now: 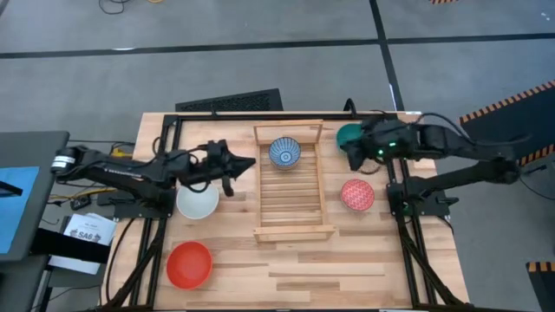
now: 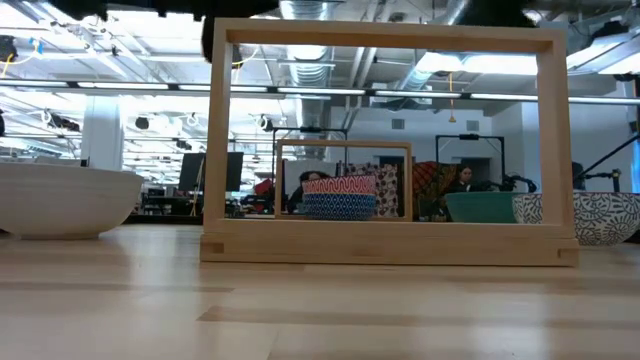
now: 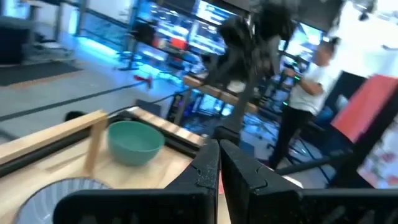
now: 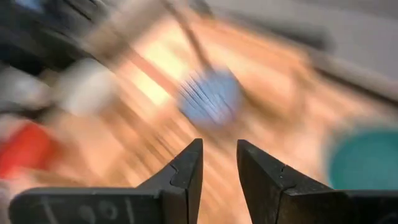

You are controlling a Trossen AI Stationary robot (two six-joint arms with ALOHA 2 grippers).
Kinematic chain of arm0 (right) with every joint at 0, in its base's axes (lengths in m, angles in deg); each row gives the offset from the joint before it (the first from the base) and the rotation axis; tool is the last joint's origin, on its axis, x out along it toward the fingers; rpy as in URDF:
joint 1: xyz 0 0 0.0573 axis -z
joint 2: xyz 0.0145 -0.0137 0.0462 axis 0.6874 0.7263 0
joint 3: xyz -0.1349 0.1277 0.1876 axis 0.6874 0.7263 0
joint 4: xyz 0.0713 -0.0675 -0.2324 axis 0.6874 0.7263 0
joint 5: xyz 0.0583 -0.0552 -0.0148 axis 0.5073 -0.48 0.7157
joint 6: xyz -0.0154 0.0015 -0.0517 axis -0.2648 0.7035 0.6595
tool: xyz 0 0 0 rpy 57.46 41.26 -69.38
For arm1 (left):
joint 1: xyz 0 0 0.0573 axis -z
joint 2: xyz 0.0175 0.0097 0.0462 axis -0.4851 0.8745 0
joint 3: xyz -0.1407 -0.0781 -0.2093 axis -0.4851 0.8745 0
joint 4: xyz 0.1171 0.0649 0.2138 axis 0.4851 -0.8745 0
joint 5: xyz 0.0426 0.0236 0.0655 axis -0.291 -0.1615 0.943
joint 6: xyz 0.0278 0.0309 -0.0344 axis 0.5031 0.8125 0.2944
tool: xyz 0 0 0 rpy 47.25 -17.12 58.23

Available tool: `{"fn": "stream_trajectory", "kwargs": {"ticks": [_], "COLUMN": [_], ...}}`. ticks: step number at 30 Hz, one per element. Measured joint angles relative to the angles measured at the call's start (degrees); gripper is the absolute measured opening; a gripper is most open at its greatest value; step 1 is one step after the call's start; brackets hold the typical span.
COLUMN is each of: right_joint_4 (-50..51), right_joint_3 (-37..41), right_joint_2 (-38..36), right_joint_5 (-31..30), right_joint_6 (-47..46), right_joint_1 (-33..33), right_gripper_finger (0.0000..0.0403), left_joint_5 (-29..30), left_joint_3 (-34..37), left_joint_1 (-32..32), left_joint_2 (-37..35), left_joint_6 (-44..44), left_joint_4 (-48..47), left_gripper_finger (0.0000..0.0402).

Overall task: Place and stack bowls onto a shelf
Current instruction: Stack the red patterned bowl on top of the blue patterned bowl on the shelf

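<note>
The desk (image 1: 347, 277) is a light butcher-block top of pale wood strips, standing on a grey floor crossed by dark lines. The low view looks past it into a wide workshop with bright ceiling lights, exposed ducts and monitors; the left wrist view catches a person in a white shirt (image 3: 309, 93) standing beyond the desk's edge.

The shelf (image 1: 292, 218) is a long slatted rack of light wood in the middle of the desk, with a raised open frame at each end. The blue-patterned bowl (image 1: 284, 152) sits on the slats at the far end (seen side-on through the frames, it shows red zigzag bands above blue). The white bowl (image 1: 198, 202) rests on the desk left of the shelf, the red bowl (image 1: 189, 264) nearer the front left corner. The pink speckled bowl (image 1: 357, 195) lies right of the shelf, and the teal green bowl (image 1: 349, 134) sits behind it, near the far right.

The left claw (image 1: 245, 163) hangs just left of the shelf, its fingers (image 3: 208, 165) pressed nearly together and holding nothing. The right claw (image 1: 353, 153) hovers beside the teal green bowl, fingers (image 4: 189, 165) slightly spread and empty.
</note>
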Motion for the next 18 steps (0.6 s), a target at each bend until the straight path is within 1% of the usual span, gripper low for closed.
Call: {"fn": "stream_trajectory", "kwargs": {"ticks": [2,4,6,7,10,12,15,18], "right_joint_4": [11.10,20.59,26.87,28.23,28.87,27.09,23.73,21.67], "right_joint_3": [0.05,0.81,3.04,4.48,9.76,13.24,17.81,20.22], "right_joint_2": [1.14,2.28,3.24,3.29,2.22,1.06,-0.29,-0.53], "right_joint_5": [1.11,4.41,7.77,8.70,10.92,12.32,13.73,14.05], "right_joint_6": [-5.46,-9.39,-12.51,-14.28,-19.69,-23.20,-29.22,-35.93], "right_joint_1": [1.27,2.01,1.77,1.16,-1.61,-3.17,-6.05,-8.31], "right_gripper_finger": [0.0124,0.0124,0.0124,0.0124,0.0126,0.0132,0.0151,0.0176], "left_joint_5": [1.39,1.71,1.72,1.74,1.76,1.83,2.00,2.25], "left_joint_3": [0.94,1.18,1.26,1.26,1.26,1.26,1.26,1.26], "left_joint_1": [0.23,0.24,0.24,0.24,0.24,0.23,0.22,0.23], "left_joint_2": [-1.10,-1.29,-1.17,-0.99,-0.95,-0.91,-0.91,-0.91], "left_joint_6": [-0.73,-0.77,-0.80,-0.81,-0.91,-0.95,-0.95,-0.92], "left_joint_4": [-0.41,-0.32,-0.35,-0.29,-1.55,-2.58,-2.69,-2.78], "left_gripper_finger": [0.0000,0.0000,0.0000,0.0000,0.0000,0.0000,0.0000,0.0000]}}
